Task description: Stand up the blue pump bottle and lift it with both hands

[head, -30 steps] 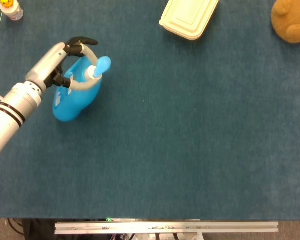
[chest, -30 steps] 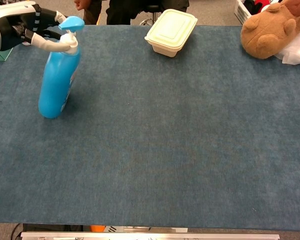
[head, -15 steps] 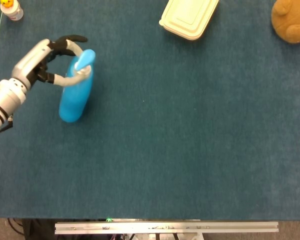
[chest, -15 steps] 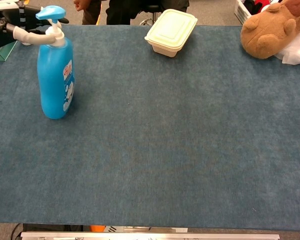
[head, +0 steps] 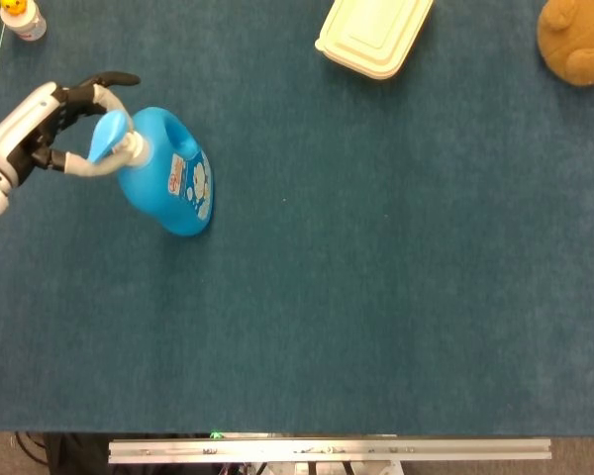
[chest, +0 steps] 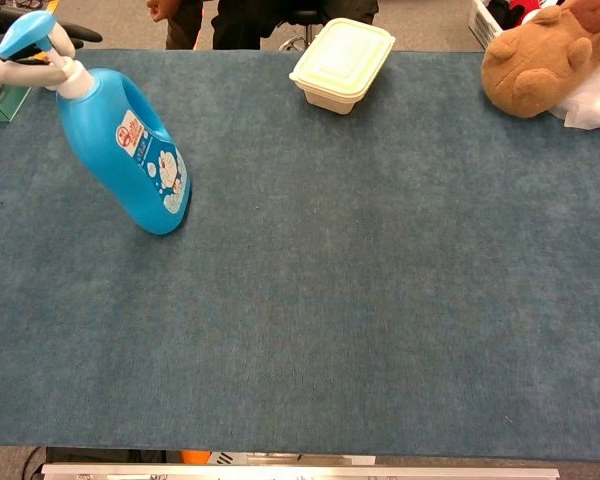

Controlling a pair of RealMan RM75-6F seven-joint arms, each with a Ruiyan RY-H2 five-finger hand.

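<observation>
At about ten o'clock on the blue table, the left hand comes in from the left edge, its fingers curled around the white neck of the bottle, one dark finger arching over the pump head and a pale one hooked under it; in the chest view only the fingertips show at the top left corner, touching the pump. The bottle is tilted, its top leaning toward the hand at nine o'clock and its base resting on the table toward four o'clock, label side facing up and right. Above the hand, at eleven o'clock, a small white bottle with a yellow top stands at the table's far edge beside a green box. At about one o'clock a cream lidded container lies well apart from the bottle. At two o'clock, at the far right corner, a brown plush toy sits against something white. The right hand is out of sight in both views
</observation>
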